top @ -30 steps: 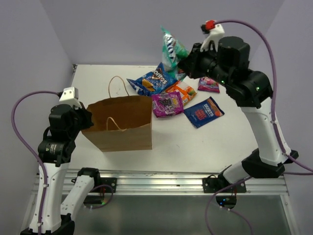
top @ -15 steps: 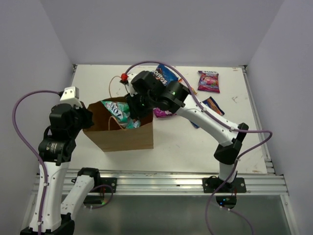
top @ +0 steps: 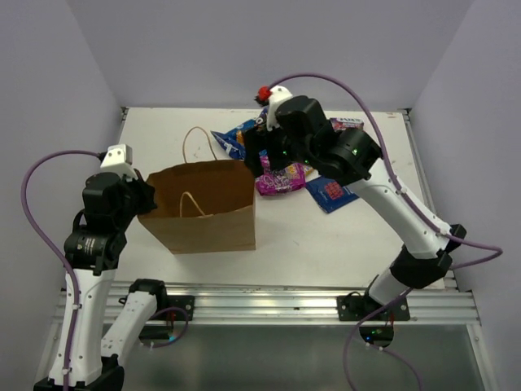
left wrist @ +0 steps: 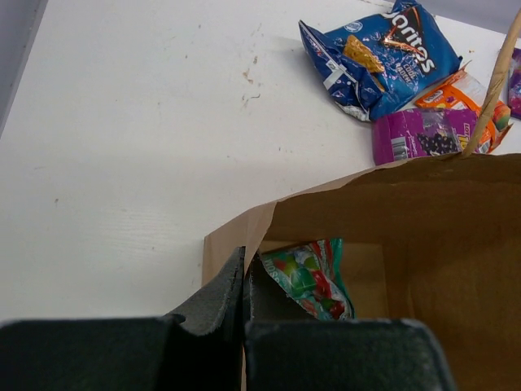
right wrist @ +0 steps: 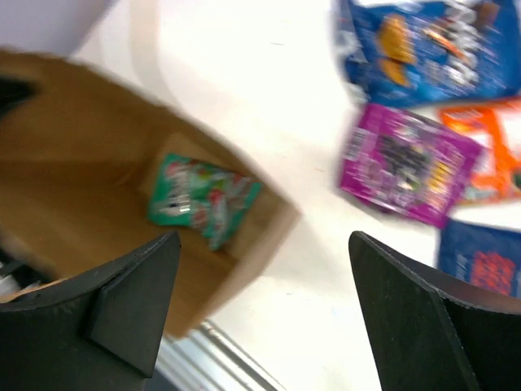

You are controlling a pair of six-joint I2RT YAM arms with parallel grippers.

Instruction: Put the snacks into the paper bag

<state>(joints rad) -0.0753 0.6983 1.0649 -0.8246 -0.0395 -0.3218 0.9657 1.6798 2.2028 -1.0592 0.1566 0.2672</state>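
The brown paper bag (top: 203, 212) stands open on the white table. My left gripper (left wrist: 243, 281) is shut on the bag's left rim (left wrist: 236, 232). A teal-green snack packet (left wrist: 308, 279) lies inside the bag and also shows in the right wrist view (right wrist: 203, 199). My right gripper (right wrist: 262, 238) hangs open and empty above the bag's right edge. On the table right of the bag lie the blue chip bag (right wrist: 431, 49), the purple packet (right wrist: 407, 167), the orange packet (right wrist: 488, 155) and the dark blue packet (top: 332, 194).
The bag's thin loop handle (top: 195, 142) stands up behind it. A pink packet (top: 350, 123) peeks out behind the right arm at the back. The right arm (top: 342, 155) reaches over the snack pile. The table's metal rail (top: 269, 305) runs along the near edge.
My right gripper carried the teal-green packet over the bag, opened and let it fall inside, then drew back to the right. The left gripper kept its hold on the rim.
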